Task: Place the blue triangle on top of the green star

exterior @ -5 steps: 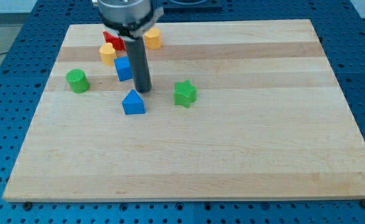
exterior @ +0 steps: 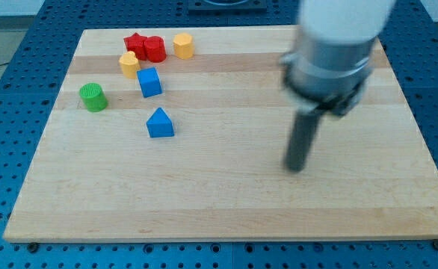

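Bright, even overhead light. The grey-and-white arm head (exterior: 331,52) and dark rod are smeared by motion blur; the pale wooden desk (exterior: 219,202) stays sharp, shadows faint.

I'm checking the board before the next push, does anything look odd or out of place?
Yes: no green star shows anywhere on the board. The blue triangle sits alone at the view's left, while my tip is far off toward the view's right.

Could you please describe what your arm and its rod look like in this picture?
My arm appears as a pale, whitish cylinder, motion-blurred, ending in a darker grey collar. Below that hangs a straight, round, dark grey rod that ends in my tip. No cables, labels or markings can be made out through the blur.
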{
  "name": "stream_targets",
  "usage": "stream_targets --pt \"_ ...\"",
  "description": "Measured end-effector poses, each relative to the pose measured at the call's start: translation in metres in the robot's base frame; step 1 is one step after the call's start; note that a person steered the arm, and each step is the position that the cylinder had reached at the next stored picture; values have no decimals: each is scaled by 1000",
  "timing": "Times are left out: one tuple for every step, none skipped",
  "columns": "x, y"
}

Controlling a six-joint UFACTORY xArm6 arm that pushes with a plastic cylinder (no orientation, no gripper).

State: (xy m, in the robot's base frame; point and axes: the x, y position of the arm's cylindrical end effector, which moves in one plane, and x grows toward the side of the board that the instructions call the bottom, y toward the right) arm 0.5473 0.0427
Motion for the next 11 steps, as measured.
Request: stream_targets --pt "-1 -141" --pt "-48 -189" --pt "-91 -171" --pt "-127 -90" --pt "-166 -42" --pt "-169 -73" --pt "-188 -4" --pt "-206 59" --pt "-206 97" --pt "-241 98" --pt "-261 111"
